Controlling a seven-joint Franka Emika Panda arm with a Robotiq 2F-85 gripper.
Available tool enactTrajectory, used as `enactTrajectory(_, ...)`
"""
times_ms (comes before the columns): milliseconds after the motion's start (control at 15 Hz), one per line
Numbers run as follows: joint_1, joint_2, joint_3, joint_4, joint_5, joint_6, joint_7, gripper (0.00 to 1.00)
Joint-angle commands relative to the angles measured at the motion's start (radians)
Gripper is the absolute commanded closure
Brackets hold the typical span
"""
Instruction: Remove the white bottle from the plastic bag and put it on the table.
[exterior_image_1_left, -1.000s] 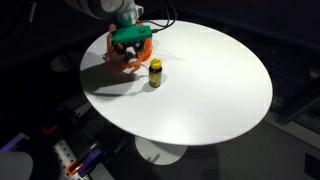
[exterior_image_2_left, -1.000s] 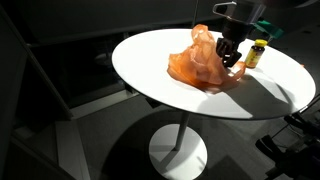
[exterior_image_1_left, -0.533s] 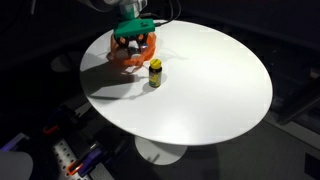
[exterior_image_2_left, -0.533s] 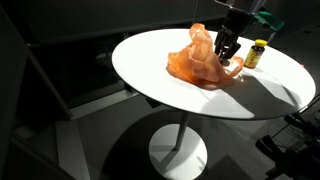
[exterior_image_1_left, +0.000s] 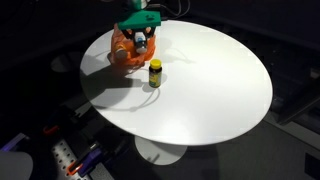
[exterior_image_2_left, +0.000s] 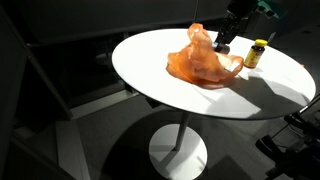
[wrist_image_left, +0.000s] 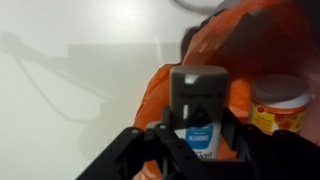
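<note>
My gripper (wrist_image_left: 198, 150) is shut on a white bottle (wrist_image_left: 197, 136) with a grey cap and a blue label. It holds the bottle at the crumpled orange plastic bag (wrist_image_left: 250, 40). In both exterior views the gripper (exterior_image_1_left: 140, 42) (exterior_image_2_left: 222, 42) hangs over the bag (exterior_image_1_left: 124, 57) (exterior_image_2_left: 198, 63) near the far edge of the round white table (exterior_image_1_left: 210, 90) (exterior_image_2_left: 150, 55). The bottle is a small shape between the fingers there.
A dark bottle with a yellow cap (exterior_image_1_left: 155, 72) (exterior_image_2_left: 254, 54) stands on the table beside the bag. The table stands on one pedestal (exterior_image_2_left: 180, 150), with dark floor around it. Clutter lies on the floor (exterior_image_1_left: 70, 158).
The gripper has risen with the bottle held in it. The bag has slackened and stays on the table. The yellow-capped bottle has not moved.
</note>
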Motion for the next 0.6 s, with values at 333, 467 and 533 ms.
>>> enactTrajectory(333, -0.027, -0.005, -0.112, 0.043, -0.069, 0.003, 0.091, 0.75)
enactTrajectory(467, -0.031, 0.005, -0.136, 0.044, -0.103, -0.001, 0.116, 0.75)
enactTrajectory(533, -0.032, 0.009, -0.144, 0.042, -0.118, -0.002, 0.126, 0.75)
